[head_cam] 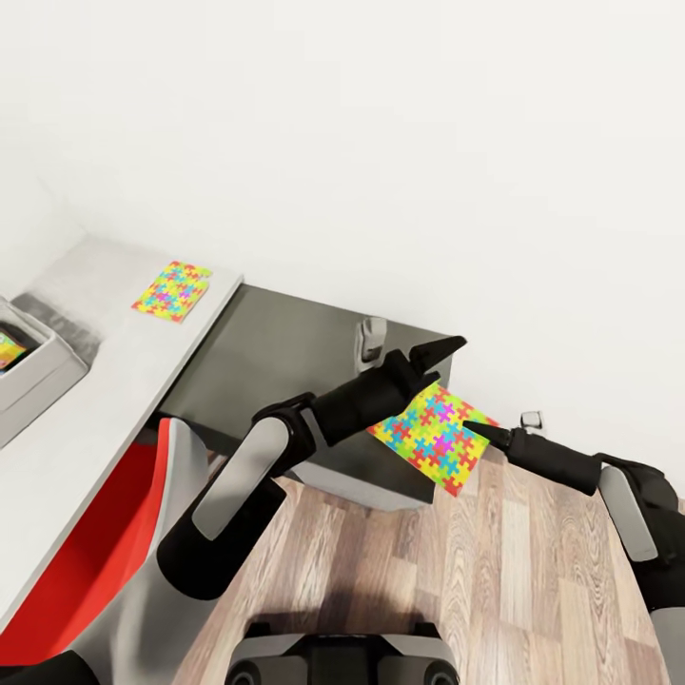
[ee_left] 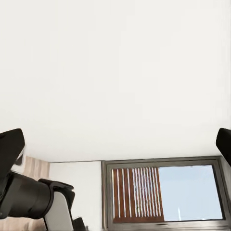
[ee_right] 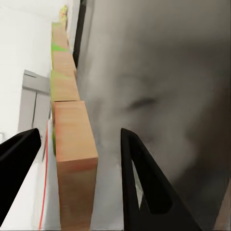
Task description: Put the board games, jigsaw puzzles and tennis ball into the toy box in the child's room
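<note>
I see one jigsaw puzzle at the dark desk wing's corner | my right gripper is wide open around its edge, not squeezing | my left gripper is open, holding nothing | second puzzle lies on the light table | toy box sits at the far left

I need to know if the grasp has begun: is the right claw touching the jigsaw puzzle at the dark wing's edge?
No. In the head view the right claw tip overlaps the jigsaw puzzle edge; in the right wrist view its fingers straddle the edge, gaps visible.
</note>
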